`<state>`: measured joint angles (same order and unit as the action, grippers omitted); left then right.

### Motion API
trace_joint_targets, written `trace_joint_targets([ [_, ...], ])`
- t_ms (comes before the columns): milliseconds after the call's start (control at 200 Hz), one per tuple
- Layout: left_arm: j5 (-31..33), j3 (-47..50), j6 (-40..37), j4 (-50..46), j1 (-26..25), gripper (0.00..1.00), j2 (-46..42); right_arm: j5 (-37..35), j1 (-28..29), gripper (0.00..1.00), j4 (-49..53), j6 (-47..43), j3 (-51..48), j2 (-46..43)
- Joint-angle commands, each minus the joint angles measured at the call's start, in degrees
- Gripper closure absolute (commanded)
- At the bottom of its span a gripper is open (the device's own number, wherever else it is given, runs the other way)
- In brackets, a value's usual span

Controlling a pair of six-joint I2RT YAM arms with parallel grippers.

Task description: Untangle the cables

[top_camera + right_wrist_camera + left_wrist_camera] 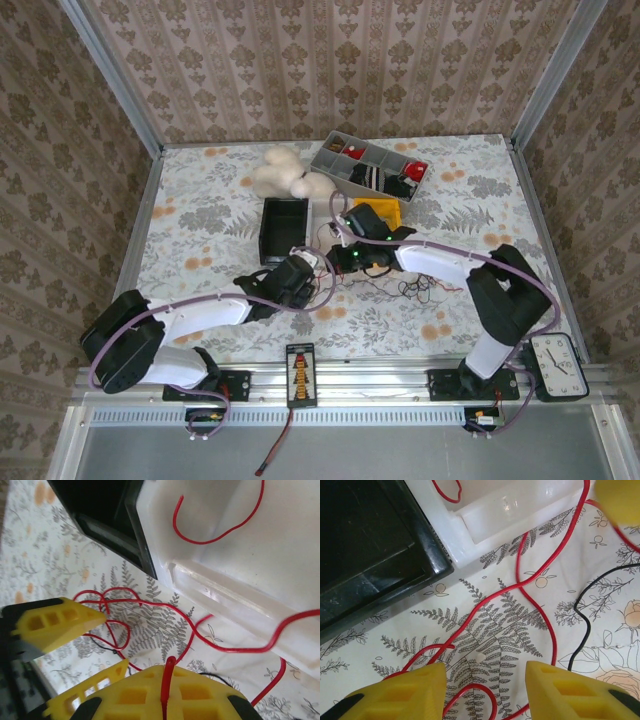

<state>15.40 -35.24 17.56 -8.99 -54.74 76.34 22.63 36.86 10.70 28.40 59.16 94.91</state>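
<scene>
1. Hovering low over the middle of the table [200,215], the left gripper [485,680] holds its yellow fingers spread, with a loop of the red cable [520,586] lying on the cloth between them.
2. The right gripper [112,640] stands with fingers almost shut. A red strand runs between its fingers, and the strand is most likely caught there.
3. The cables [405,287] sprawl mid-table, slightly toward the near edge. A red length curls inside the white tray [510,522], which sits beside the black bin [427,550].
4. Closing on the wrong loop and pulling would likely tighten the red knot near the right fingers rather than free it.
5. The length inside the tray could snag on its wall and drag the light tray along.
6. The black cable [576,615], just beside the left gripper, may get pinched together with the red.
7. The wires look thin, smooth and springy, and hold loose curls.
8. The tray is glossy translucent plastic with rounded ridges, and the bin is matt with a square rim. The fingers are hollowed yellow plastic, and the cloth is flat, printed with ferns.
</scene>
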Motion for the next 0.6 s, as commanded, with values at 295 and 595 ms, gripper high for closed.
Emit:
trace_joint_targets([
  [295,-15.0,0.1,-5.9,6.9,0.1,0.57,2.0,5.5,-2.6,0.97,-1.2,5.1,-0.5,-5.8],
  [595,-13.9,-4.1,-6.2,5.7,0.3,0.67,12.0,5.5,-4.2,0.97,-3.3,9.0,0.4,-6.3],
])
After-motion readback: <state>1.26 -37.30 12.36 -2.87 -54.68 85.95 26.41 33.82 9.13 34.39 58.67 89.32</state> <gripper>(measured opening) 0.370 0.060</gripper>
